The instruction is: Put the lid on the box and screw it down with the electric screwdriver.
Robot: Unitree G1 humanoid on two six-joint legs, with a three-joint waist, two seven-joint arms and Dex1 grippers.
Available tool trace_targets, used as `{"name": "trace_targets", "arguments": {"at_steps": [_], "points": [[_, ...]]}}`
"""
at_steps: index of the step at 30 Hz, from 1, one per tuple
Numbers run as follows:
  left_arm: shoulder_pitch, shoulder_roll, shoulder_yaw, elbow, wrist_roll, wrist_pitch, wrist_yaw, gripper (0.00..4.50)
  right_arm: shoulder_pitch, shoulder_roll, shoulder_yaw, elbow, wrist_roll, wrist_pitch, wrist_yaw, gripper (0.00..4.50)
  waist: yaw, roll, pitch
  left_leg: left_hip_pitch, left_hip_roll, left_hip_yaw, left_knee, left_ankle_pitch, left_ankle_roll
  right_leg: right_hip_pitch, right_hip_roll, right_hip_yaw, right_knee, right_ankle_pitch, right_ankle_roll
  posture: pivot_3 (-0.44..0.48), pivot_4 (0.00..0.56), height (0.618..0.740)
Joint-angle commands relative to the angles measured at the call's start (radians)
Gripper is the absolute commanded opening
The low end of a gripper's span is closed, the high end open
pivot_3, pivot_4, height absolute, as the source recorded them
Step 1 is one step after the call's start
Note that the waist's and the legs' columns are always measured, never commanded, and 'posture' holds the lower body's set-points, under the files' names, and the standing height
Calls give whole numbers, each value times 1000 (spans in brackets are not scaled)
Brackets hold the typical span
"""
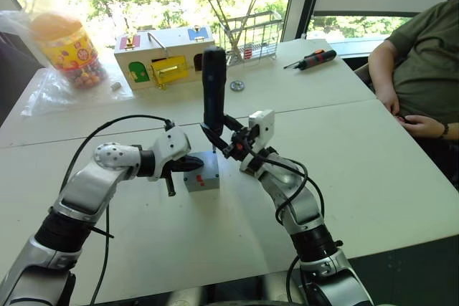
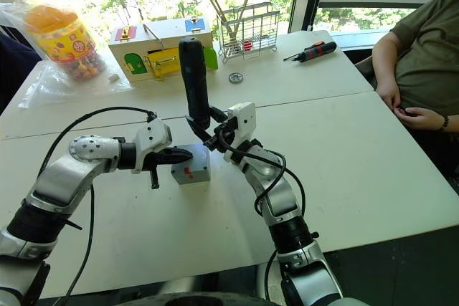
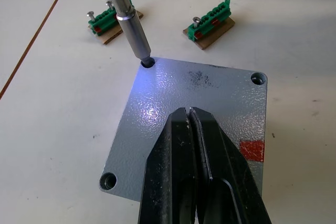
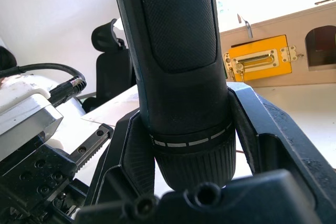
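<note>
Driving a corner screw, lid (image 3: 194, 114) seated on box (image 1: 201, 177).
R pincer (image 1: 224, 137) grips electric screwdriver (image 1: 213, 87); L pincer (image 3: 190, 124) clenched, empty, pressing lid. Next you need bit kept upright, then another corner.

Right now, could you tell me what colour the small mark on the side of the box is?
Red; the mark shows best in the left wrist view.

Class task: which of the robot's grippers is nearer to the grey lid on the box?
Left. The left gripper, fingers shut, rests on the lid. The right gripper is above it, holding the electric screwdriver, whose bit sits in a corner hole.
</note>
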Motion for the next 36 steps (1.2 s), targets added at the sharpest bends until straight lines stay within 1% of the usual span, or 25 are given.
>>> {"name": "trace_targets", "arguments": {"at_steps": [1,8,11,16,19,21,23,25,28,30,32,33,34,35,36], "points": [[12,8,-25,21,23,14,-2,0,58,-17,45,117,-31,97,7,1832,0,0,0,0,0,0,0,0,0,0,0,0,0,0,0,0,150,740],[9,-1,-31,25,26,10,2,0,51,-20,34,72,-26,99,-2,1832,1,0,0,0,0,0,0,0,0,0,0,0,-1,0,0,0,150,740],[8,-6,-37,30,30,5,4,0,28,-22,-3,-16,4,139,-24,1832,3,0,0,0,0,0,0,0,0,0,0,0,-1,0,0,0,150,740],[13,-8,-48,51,40,-19,0,0,-47,-49,-82,-244,88,273,-49,1832,11,1,6,-3,0,-1,0,0,-1,-1,-1,0,-3,0,0,0,150,740],[13,-16,-54,63,44,-31,5,0,-97,-67,-148,-345,169,352,-61,1832,23,1,16,-4,0,-1,0,1,-1,-1,-1,0,-5,0,0,0,150,740],[13,-24,-56,64,43,-33,9,0,-125,-78,-184,-383,209,398,-72,1832,30,1,21,-6,0,-1,0,1,-2,-3,-1,0,-5,0,0,0,150,740],[13,-29,-56,65,42,-36,9,0,-174,-70,-244,-415,285,467,-109,1832,30,1,22,-6,0,-1,0,1,-2,-3,-1,0,-5,0,0,0,150,740],[10,-39,-54,70,42,-45,16,0,-226,-66,-308,-433,369,544,-142,1832,30,2,23,-6,0,-1,0,1,-2,-3,-2,0,-5,0,0,0,150,740],[-3,-69,-16,70,11,-48,35,0,-310,-78,-427,-408,468,674,-243,1832,30,2,23,-6,0,-1,0,2,-3,-3,-2,-1,-5,0,0,0,150,740],[-18,-106,35,50,-30,-33,65,0,-362,-113,-503,-388,533,780,-302,1832,32,1,24,-6,0,-1,0,2,-3,-3,-2,-1,-5,0,0,0,150,740],[-42,-146,112,0,-84,-40,103,0,-419,-206,-579,-364,620,946,-325,1832,33,0,27,-9,-1,-1,1,2,-3,-4,-2,-1,-5,0,0,0,150,740],[-55,-151,130,-22,-103,-20,108,0,-439,-249,-609,-353,659,1019,-331,1832,32,-1,29,-13,-1,-2,2,2,-3,-5,-2,-2,-5,0,0,0,150,740],[-73,-148,144,-44,-136,23,101,0,-458,-317,-621,-337,670,1097,-328,1832,33,-2,33,-21,-1,-2,5,3,-5,-10,-2,-2,-4,1,-1,0,150,740],[-87,-141,149,-63,-157,52,91,0,-472,-396,-610,-314,658,1170,-321,1832,31,-2,33,-28,-1,-2,8,7,-10,-16,-3,-3,-1,1,-1,0,150,740],[-101,-128,143,-85,-157,59,83,0,-475,-493,-587,-279,638,1245,-301,1832,31,-1,35,-33,-1,-3,11,7,-10,-21,-3,-3,1,1,-1,0,150,740]]}}
